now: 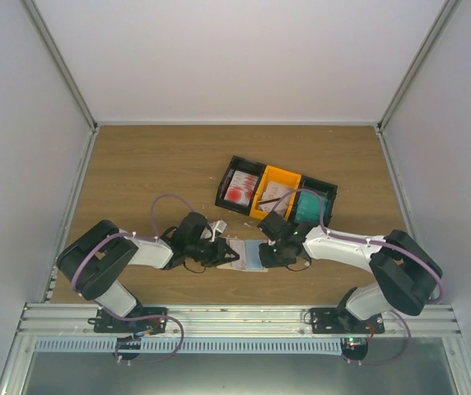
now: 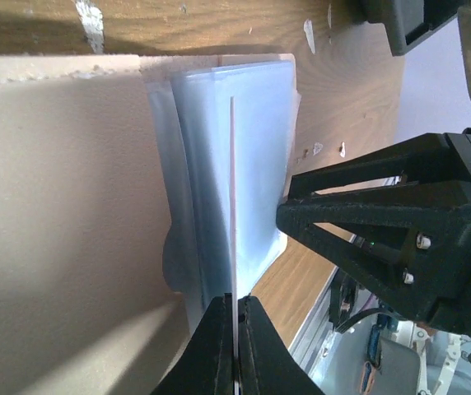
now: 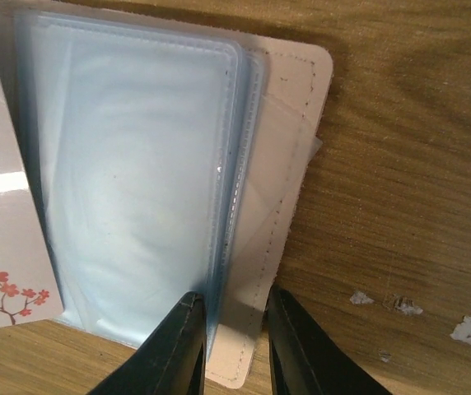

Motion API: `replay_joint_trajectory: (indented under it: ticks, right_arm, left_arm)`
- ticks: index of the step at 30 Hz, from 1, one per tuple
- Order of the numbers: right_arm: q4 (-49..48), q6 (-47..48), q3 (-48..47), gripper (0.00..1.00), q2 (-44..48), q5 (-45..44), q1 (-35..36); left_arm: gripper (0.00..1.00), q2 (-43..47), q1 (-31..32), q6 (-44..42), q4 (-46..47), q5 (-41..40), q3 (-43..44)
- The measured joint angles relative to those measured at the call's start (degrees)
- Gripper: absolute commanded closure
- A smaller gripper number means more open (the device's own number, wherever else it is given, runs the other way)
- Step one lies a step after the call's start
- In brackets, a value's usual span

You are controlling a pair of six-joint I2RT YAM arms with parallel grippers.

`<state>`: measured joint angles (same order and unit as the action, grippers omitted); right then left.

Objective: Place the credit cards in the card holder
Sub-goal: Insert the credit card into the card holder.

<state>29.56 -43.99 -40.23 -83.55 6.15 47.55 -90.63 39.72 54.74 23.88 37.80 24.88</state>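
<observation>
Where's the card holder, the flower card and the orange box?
card holder (image 3: 295, 115): right wrist view, on the bare beige corner of its cover.
flower card (image 3: 9, 239): right wrist view, on the white face above the red blossoms.
orange box (image 1: 285, 174): top view, on its far wall.

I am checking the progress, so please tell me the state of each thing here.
card holder: open, flat on the table.
left gripper: shut on a card.
card: pinched edge-on, over the sleeves.
right gripper: jaws apart, astride the sleeves' edge.
bins: each holds contents.
</observation>
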Motion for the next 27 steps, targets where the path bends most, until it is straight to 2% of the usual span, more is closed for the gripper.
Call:
replay_joint_trajectory:
  ticks: [12,27]
  right_arm:
    - [-0.15,0.00,0.02,0.78,-0.07,0.33,0.00]
    - [-0.31,0.02,0.04,0.78,-0.13,0.52,-0.04]
  left_arm:
    - [1.00,1.09,-0.02,1.40,-2.21,-0.83,-0.04]
    - [1.00,-6.10,-0.15,5.25,6.69,3.87,-0.33]
